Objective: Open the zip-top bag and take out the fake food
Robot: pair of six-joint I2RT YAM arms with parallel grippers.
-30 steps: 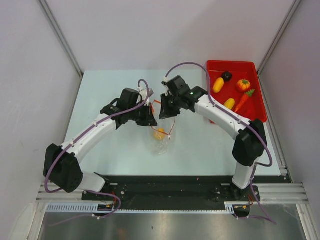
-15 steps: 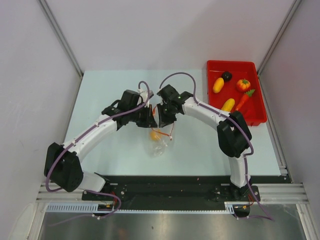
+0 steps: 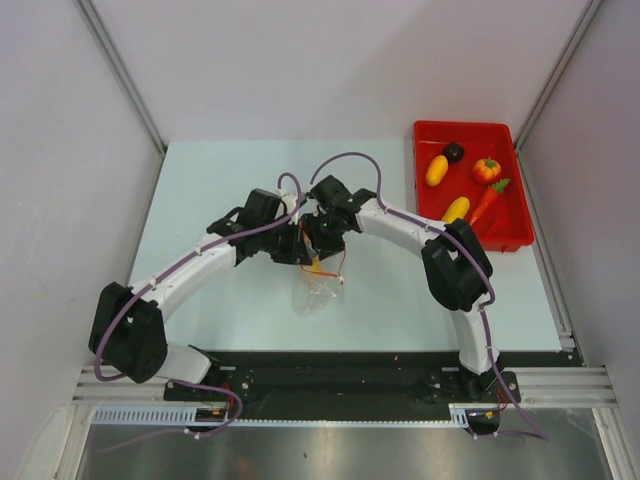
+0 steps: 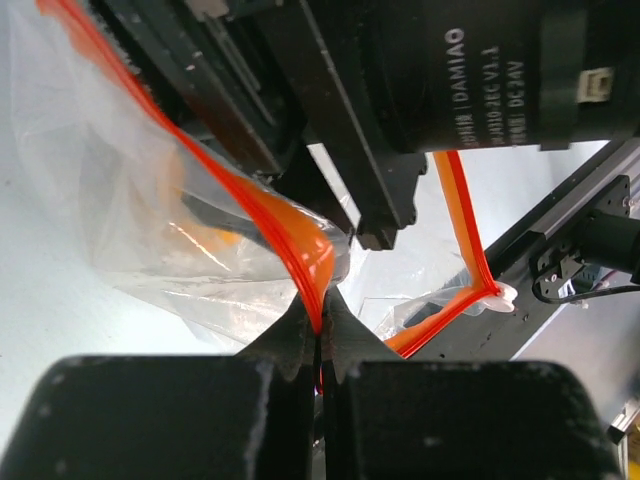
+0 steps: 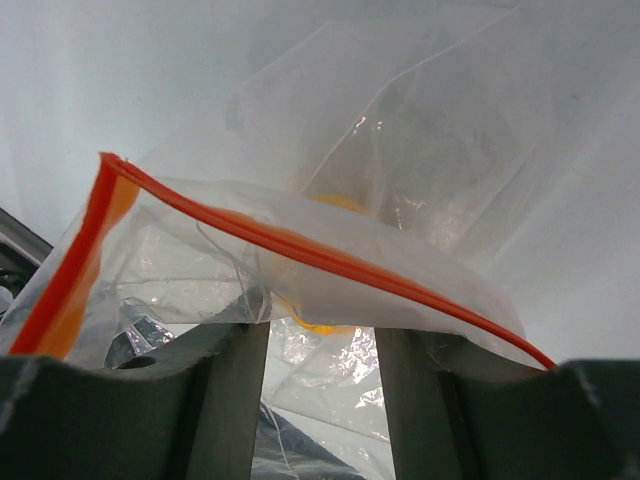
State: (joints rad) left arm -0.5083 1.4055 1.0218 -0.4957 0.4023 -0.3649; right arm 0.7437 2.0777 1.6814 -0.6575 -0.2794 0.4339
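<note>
Near the middle of the table (image 3: 400,290), the zip-top bag (image 3: 318,292) sits just under the two grippers, its closed end toward the arm bases. The left gripper (image 4: 318,322) is pinched tight on the bag's orange-red zip strip (image 4: 265,210). The right gripper (image 5: 322,335) has its fingers apart at the bag's spread mouth and clamps nothing visible. A yellow piece of fake food (image 5: 335,203) shows through the film beyond them. Farther back on the right, a red tray (image 3: 500,130) holds two yellow ovals (image 3: 436,170), a dark round piece (image 3: 453,152), a carrot (image 3: 487,203) and an orange-red fruit (image 3: 487,170).
</note>
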